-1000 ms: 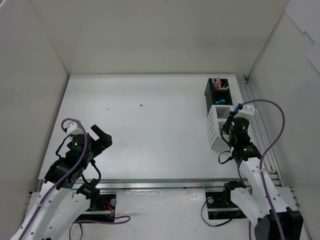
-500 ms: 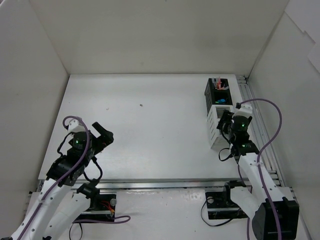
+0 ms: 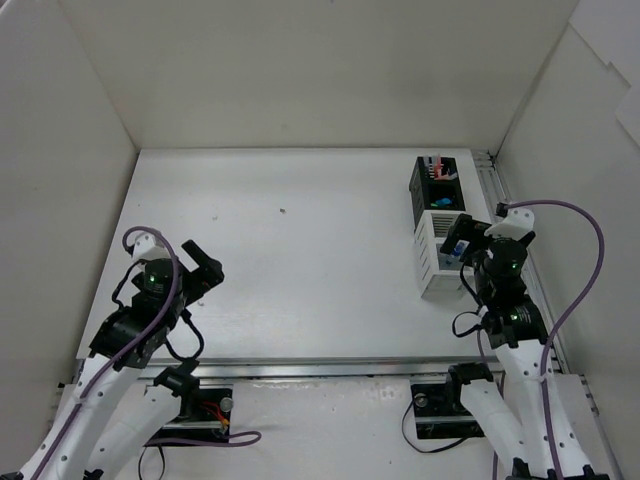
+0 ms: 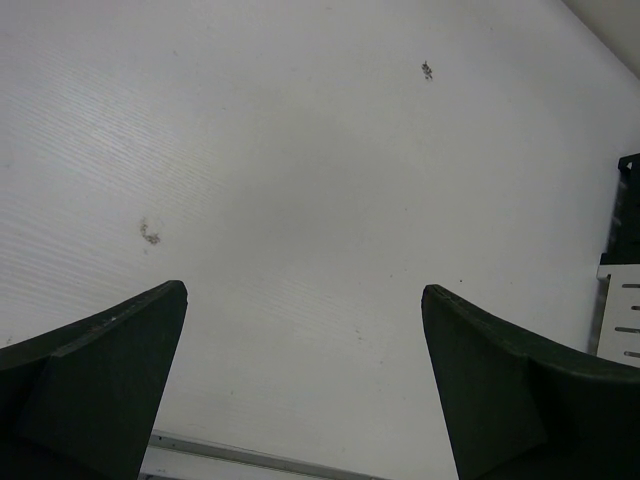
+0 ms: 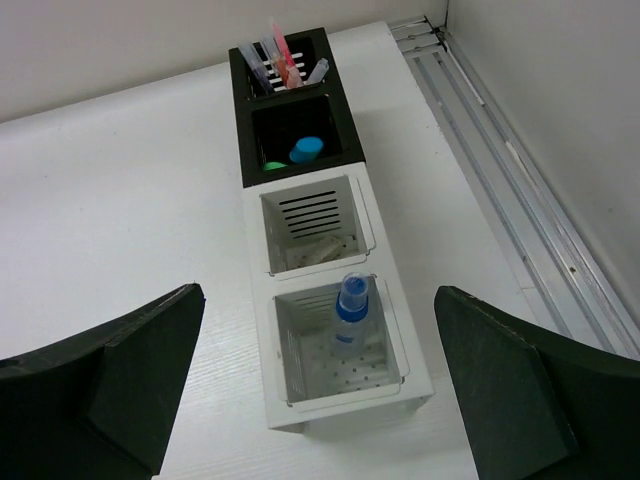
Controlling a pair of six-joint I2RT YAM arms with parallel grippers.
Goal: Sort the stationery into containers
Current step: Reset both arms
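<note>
The containers stand end to end by the right edge: a black organiser (image 5: 296,98) (image 3: 417,185) and a white one (image 5: 350,408) (image 3: 427,255). A white-blue tube (image 5: 350,310) leans in the white one's nearest compartment. Beige erasers (image 5: 318,252) lie in the compartment behind it. Blue (image 5: 306,150) and green (image 5: 274,166) highlighters sit in the black box, with red and clear pens (image 5: 280,60) in its far cell. My right gripper (image 5: 318,291) (image 3: 468,240) hangs open above the tube, holding nothing. My left gripper (image 4: 304,288) (image 3: 200,265) is open over bare table at the near left.
Metal rails (image 5: 500,170) run along the table's right edge beside the organisers, and white walls enclose the table. A metal strip (image 4: 250,455) marks the near edge under the left gripper. Small dark specks (image 4: 150,233) mark the tabletop.
My right gripper has opened wide and drawn back and to the right from the white organiser, leaving the tube in the nearest compartment. The left arm has barely shifted.
</note>
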